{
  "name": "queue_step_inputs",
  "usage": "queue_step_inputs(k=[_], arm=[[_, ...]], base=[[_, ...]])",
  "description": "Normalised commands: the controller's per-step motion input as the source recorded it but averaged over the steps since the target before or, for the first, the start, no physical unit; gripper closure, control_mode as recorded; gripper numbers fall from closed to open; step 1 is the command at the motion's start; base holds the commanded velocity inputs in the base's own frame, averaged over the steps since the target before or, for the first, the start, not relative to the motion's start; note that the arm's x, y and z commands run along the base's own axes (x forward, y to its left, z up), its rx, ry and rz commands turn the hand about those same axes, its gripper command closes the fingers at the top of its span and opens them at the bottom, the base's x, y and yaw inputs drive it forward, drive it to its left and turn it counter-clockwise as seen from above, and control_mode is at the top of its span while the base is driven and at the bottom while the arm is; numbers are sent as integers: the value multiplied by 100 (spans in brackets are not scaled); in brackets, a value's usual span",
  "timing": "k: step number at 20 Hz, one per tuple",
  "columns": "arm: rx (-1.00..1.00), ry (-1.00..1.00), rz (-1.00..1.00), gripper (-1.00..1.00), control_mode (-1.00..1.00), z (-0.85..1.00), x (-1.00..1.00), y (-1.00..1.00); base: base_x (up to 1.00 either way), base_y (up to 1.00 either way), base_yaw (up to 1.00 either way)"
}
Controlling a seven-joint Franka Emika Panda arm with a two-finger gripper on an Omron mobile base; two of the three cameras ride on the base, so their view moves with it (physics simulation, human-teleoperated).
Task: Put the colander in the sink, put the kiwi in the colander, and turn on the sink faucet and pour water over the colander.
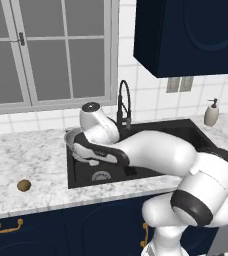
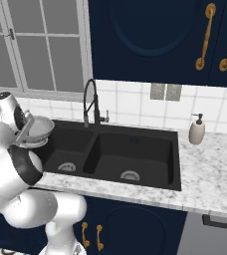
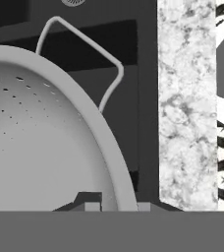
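The silver-grey colander (image 2: pixel 40 129) hangs tilted over the left basin of the black sink (image 2: pixel 135 158), near its left wall. My gripper (image 3: pixel 116 205) is shut on the colander's rim (image 3: pixel 92 120). In the hand view one wire handle (image 3: pixel 84 45) arches over the dark basin, with the drain (image 3: pixel 73 2) at the top edge. In the left base view my arm hides most of the colander (image 1: pixel 72 137). The brown kiwi (image 1: pixel 24 185) lies on the marble counter left of the sink (image 1: pixel 111 176). The black gooseneck faucet (image 1: pixel 123 102) stands behind the basins; no water is visible.
A beige soap dispenser (image 2: pixel 197 130) stands on the counter right of the sink. A window (image 1: pixel 46 50) is behind the counter, and a dark wall cabinet (image 1: pixel 191 35) hangs above the right side. The marble counter edge (image 3: pixel 187 108) runs beside the basin.
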Motion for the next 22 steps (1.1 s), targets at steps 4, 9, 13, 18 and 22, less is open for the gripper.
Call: queue_step_inputs(k=[4, 9, 13, 18, 22], arm=[[3, 35, -65, 100, -100, 0, 0, -30], [0, 20, -46, 100, -100, 0, 27, 3], [-9, 5, -32, 100, -100, -11, 56, 17], [-11, 4, -31, 100, -100, -19, 46, 23], [-12, 6, -30, 100, -100, -24, 35, 41]], base=[[0, 0, 0], [0, 0, 0], [0, 0, 0], [0, 0, 0], [0, 0, 0]])
